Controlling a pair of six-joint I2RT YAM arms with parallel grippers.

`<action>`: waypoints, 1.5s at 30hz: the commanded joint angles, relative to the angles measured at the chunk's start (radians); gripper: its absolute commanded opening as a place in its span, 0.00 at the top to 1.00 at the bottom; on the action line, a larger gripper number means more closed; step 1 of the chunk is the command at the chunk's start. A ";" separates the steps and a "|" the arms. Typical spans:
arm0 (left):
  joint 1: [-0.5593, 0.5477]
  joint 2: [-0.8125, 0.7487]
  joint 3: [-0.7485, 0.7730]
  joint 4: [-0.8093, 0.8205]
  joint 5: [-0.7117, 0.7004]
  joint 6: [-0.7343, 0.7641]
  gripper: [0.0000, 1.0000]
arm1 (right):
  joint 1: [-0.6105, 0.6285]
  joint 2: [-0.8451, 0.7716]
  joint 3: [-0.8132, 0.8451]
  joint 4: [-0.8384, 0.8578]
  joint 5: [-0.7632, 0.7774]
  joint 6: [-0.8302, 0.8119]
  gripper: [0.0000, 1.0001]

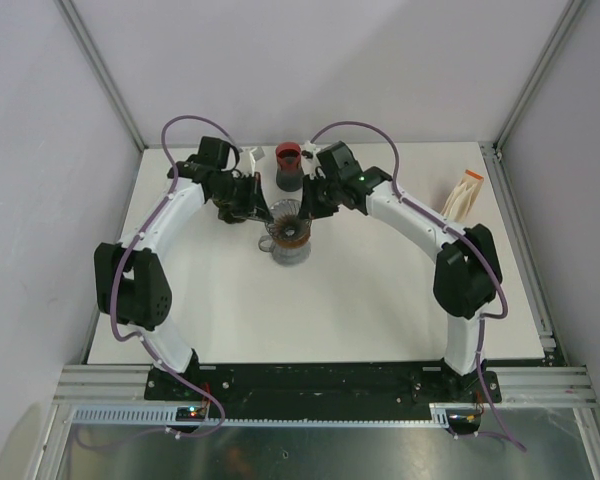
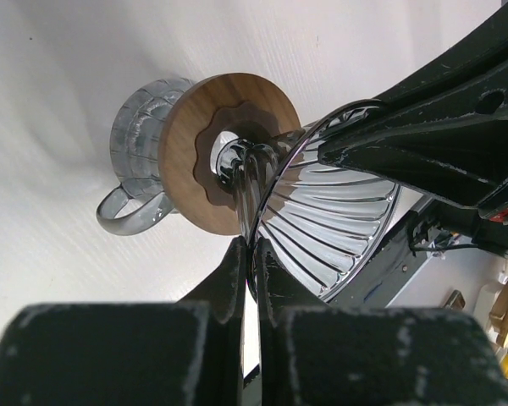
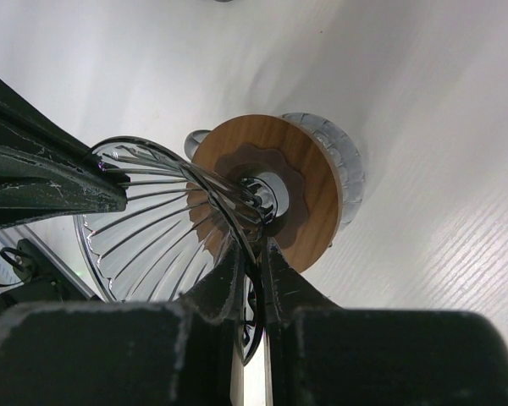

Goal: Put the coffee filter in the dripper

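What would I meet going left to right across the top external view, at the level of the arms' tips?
Left end effector → dripper → right end effector → coffee filter stack, far right.

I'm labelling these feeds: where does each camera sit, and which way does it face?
Top external: above and behind the bases, facing down onto the table; left arm and right arm show.
Left wrist: on the left arm, facing along the left pincer to the dripper.
Right wrist: mirrored, along the right pincer.
Shared: both wrist views show the dripper's rim pinched.
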 commanded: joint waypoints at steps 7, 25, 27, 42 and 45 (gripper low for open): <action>0.013 0.006 -0.001 0.056 -0.016 0.023 1.00 | -0.019 0.072 0.031 -0.063 -0.071 -0.033 1.00; 0.035 0.134 -0.022 0.054 0.003 0.036 1.00 | -0.039 0.156 0.055 -0.089 -0.097 -0.040 1.00; 0.036 0.139 -0.031 0.055 0.001 0.039 1.00 | -0.039 0.165 0.047 -0.091 -0.094 -0.041 1.00; 0.036 0.179 -0.134 0.056 -0.059 0.099 1.00 | -0.021 0.175 -0.023 -0.043 -0.047 -0.035 1.00; 0.036 0.182 -0.150 0.057 -0.067 0.107 1.00 | -0.017 0.175 -0.046 -0.024 -0.039 -0.032 1.00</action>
